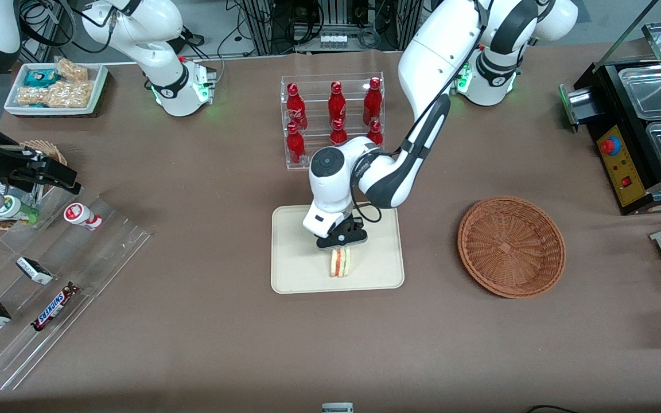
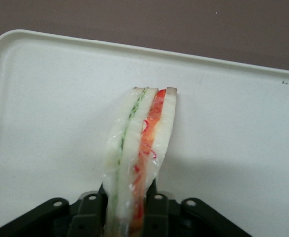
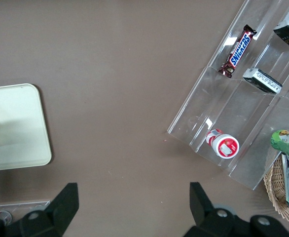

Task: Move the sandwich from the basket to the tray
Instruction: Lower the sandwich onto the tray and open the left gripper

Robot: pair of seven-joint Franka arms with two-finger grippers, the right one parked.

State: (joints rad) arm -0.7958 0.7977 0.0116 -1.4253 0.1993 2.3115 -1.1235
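Tool (image 1: 341,248): closed on sandwich (image 1: 340,262), over tray (image 1: 296,275) | sandwich on edge, touching tray | basket (image 1: 511,246): empty, toward working arm's end.

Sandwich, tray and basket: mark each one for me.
sandwich (image 2: 139,143), left wrist view, on its layered edge, held by the gripper (image 1: 341,248).
tray (image 1: 293,275), front view, on bare floor near its rim.
basket (image 1: 511,246), front view, on its woven bottom.

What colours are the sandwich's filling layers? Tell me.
Green and red-orange between pale bread on the sandwich, held by the gripper; clearest in the left wrist view.
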